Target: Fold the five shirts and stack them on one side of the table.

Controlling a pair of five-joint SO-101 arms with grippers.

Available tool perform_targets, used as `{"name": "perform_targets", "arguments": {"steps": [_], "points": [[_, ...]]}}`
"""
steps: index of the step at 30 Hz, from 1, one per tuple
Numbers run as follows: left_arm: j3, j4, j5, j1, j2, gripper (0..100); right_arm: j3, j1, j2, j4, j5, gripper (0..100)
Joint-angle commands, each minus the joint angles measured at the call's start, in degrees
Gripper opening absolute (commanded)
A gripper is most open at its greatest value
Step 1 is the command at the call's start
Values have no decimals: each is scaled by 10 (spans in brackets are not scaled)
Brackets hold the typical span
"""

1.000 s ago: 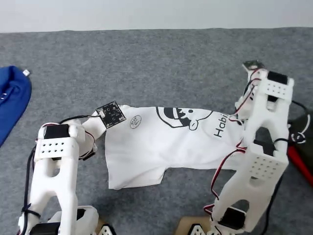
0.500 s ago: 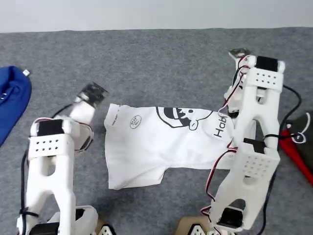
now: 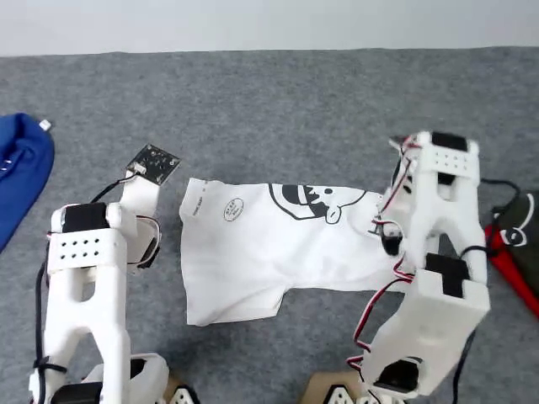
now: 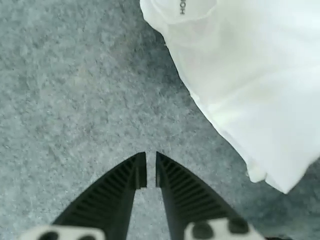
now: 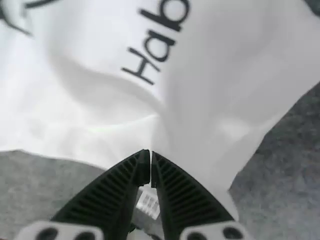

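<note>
A white shirt point(image 3: 269, 252) with a black cartoon print lies flat in the middle of the grey table point(image 3: 295, 101). My left gripper point(image 4: 151, 159) hovers slightly open over bare grey surface just off the collar end of the shirt point(image 4: 260, 75), holding nothing. The left arm point(image 3: 93, 252) stands at that same end in the high view. My right gripper point(image 5: 150, 154) is shut at the lettered end of the shirt point(image 5: 100, 75), with creased fabric gathered at its tips. The right arm point(image 3: 438, 210) covers that end from above.
A blue shirt point(image 3: 21, 177) lies bunched at the table's far left edge. A black and red garment point(image 3: 514, 244) sits at the right edge, close to the right arm. Open grey surface runs along the far side.
The left gripper has let go of the collar end and drawn back off the shirt to the left. The right arm has swung left and nearer, over the lettered end.
</note>
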Motion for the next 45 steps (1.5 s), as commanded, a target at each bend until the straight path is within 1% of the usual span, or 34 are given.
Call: {"name": "perform_targets", "arguments": {"steps": [1,5,9,12,18,22,25,28,30,32,34,38,45], "points": [[-19,11,7,-4,-13,40,71,28,-27,-59,37,9],[-20,17,7,-4,-13,40,138,73,-30,-72,78,9],[-20,25,7,-5,-13,40,148,106,-35,-51,105,9],[-19,27,7,-21,-13,40,149,104,-80,-50,104,9],[-20,26,4,-76,-13,40,151,66,-218,-11,103,9],[-21,27,4,-89,-13,40,166,66,-244,-7,103,9],[-21,27,4,-87,-13,40,194,68,-226,-58,104,9],[-21,27,4,-86,-14,40,215,68,-196,-156,104,9],[-21,28,4,-86,-15,40,213,68,-170,-203,104,10],[-21,30,4,-87,-18,40,199,68,-152,-215,103,12],[-23,40,4,-87,-17,40,168,68,-141,-197,81,20],[-20,45,4,-87,-16,40,98,80,-129,-155,14,120],[-20,43,4,-86,-13,40,16,83,-65,-153,-26,128]]}}
